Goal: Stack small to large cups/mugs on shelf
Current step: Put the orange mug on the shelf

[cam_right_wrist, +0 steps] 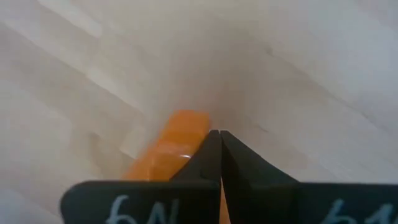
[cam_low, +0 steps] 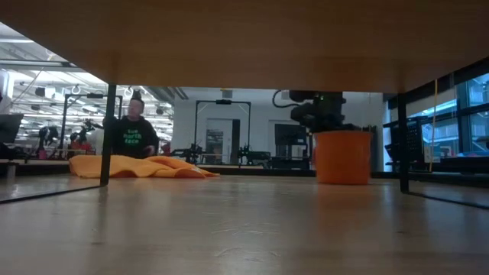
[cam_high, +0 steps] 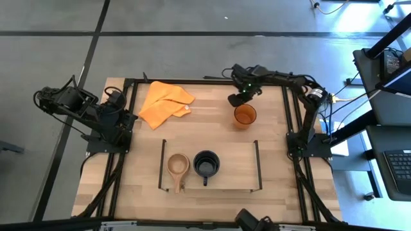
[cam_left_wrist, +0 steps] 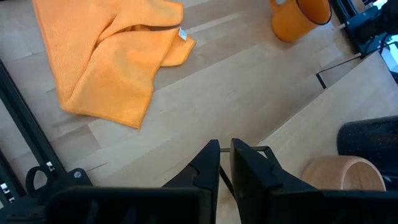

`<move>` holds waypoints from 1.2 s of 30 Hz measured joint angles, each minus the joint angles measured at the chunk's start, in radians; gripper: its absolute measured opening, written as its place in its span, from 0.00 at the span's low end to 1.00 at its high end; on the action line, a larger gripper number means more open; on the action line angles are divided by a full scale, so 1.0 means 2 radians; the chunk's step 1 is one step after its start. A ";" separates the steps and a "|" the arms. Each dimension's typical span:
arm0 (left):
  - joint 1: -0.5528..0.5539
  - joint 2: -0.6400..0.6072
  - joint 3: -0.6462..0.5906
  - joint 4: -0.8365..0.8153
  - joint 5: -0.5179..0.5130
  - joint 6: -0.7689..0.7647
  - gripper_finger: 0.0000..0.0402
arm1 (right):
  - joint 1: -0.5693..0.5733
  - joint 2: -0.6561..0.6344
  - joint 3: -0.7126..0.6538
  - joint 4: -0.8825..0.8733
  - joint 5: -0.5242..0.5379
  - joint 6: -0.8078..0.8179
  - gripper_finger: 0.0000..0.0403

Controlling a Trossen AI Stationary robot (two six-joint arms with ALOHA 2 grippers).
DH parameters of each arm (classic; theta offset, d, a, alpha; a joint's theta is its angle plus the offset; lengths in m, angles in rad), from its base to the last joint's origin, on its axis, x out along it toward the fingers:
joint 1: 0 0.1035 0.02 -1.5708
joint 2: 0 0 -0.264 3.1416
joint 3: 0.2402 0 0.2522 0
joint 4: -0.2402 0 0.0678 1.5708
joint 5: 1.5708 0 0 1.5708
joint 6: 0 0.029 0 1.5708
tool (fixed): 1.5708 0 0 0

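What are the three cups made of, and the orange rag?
The small cup looks like wood: tan and matte. The black mug could be ceramic or enamel; faint speckles show. The orange mug looks like plastic, glossy, perhaps slightly see-through. The rag is soft woven cloth; it lies in folds.

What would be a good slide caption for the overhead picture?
Right gripper shut at the orange mug; wooden cup and black mug already on the shelf.
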 joint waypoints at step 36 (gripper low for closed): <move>0.000 0.000 0.000 -0.011 0.013 0.003 0.08 | 0.121 0.000 0.090 0.032 0.074 -0.022 0.11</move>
